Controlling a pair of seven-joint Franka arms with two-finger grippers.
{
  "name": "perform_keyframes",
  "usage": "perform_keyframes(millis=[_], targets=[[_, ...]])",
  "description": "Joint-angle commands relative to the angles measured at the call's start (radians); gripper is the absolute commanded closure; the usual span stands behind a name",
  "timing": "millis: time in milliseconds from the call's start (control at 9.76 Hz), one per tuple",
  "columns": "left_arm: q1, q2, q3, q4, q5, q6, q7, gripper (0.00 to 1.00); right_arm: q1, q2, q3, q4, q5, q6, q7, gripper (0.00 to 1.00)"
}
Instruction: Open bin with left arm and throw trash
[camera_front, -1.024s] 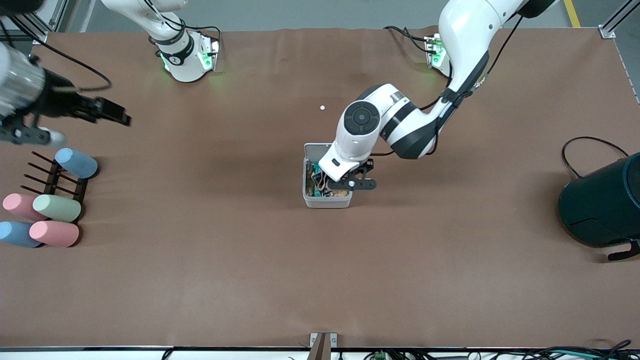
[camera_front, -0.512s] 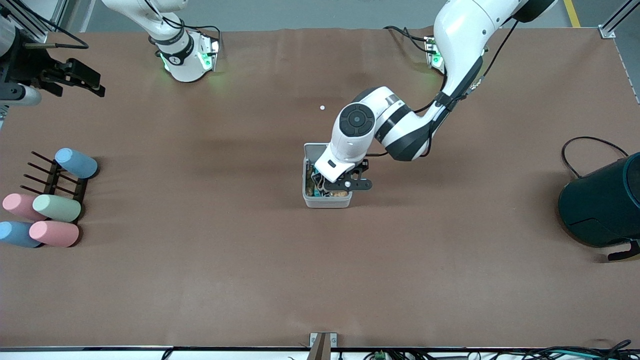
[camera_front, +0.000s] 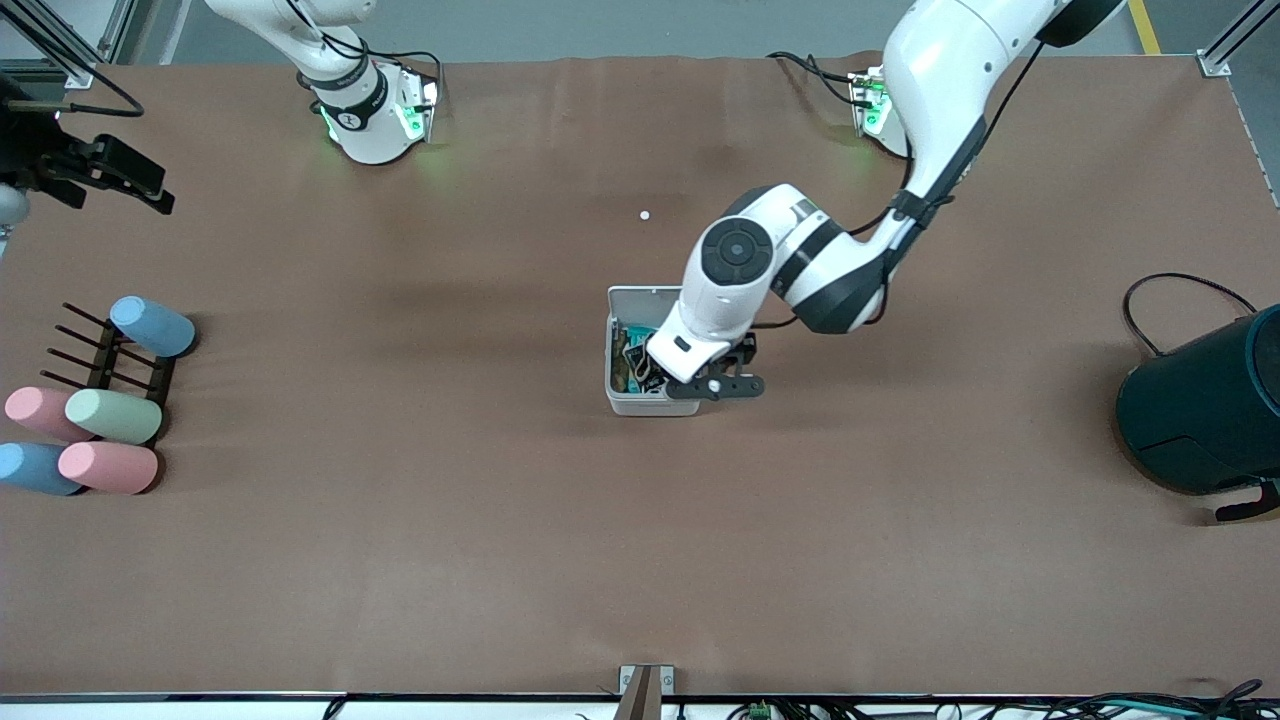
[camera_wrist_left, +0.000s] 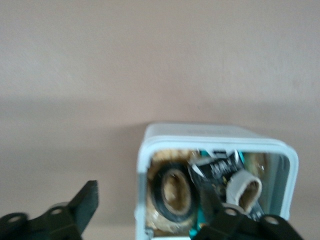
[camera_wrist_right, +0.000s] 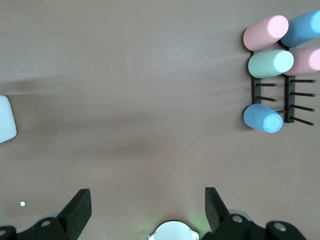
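Note:
The white bin (camera_front: 612, 390) stands mid-table, open. In it lie the dark tape ring (camera_wrist_left: 172, 192), the black packet (camera_wrist_left: 217, 167) and the pale beige band (camera_wrist_left: 245, 187). My left gripper (camera_front: 700, 383) hangs open over the bin's edge toward the left arm's end. In the left wrist view (camera_wrist_left: 147, 205) one finger (camera_wrist_left: 85, 200) is outside the bin wall (camera_wrist_left: 141, 200) and the other is over the trash. My right gripper (camera_front: 130, 180) is open and empty, raised at the right arm's end; it also shows in the right wrist view (camera_wrist_right: 145, 205).
Pastel cylinders (camera_front: 110, 415) lie on and beside a black pronged rack (camera_front: 105, 360) at the right arm's end, also seen in the right wrist view (camera_wrist_right: 270, 62). A large dark teal cylinder (camera_front: 1205, 405) with a cable stands at the left arm's end. A small white dot (camera_front: 645, 215) lies between bin and bases.
My right gripper has drawn back toward the right arm's end of the table. My left gripper has shifted a little over the bin toward the front camera.

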Motion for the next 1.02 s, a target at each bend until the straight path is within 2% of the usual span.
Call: perform_keyframes(millis=[0, 205, 410, 717, 819, 922], targets=[[0.059, -0.074, -0.007, 0.0, 0.014, -0.053, 0.027, 0.0, -0.014, 0.001, 0.015, 0.003, -0.019, 0.003, -0.01, 0.0], [0.143, -0.161, -0.012, 0.049, -0.025, -0.233, 0.039, 0.0, -0.011, 0.001, 0.017, 0.003, -0.019, 0.002, -0.007, 0.0], [0.244, -0.24, -0.012, 0.124, -0.086, -0.407, 0.16, 0.0, -0.008, 0.001, 0.017, 0.003, -0.019, 0.002, -0.007, 0.0], [0.392, -0.419, 0.001, 0.121, -0.176, -0.562, 0.396, 0.0, -0.006, 0.001, 0.017, 0.003, -0.019, 0.002, -0.008, 0.0], [0.38, -0.486, 0.078, 0.109, -0.207, -0.584, 0.469, 0.0, -0.006, 0.002, 0.017, 0.003, -0.018, 0.002, -0.007, 0.0], [0.333, -0.555, 0.185, 0.077, -0.247, -0.626, 0.545, 0.0, -0.004, 0.001, 0.017, 0.003, -0.018, 0.002, -0.007, 0.0]])
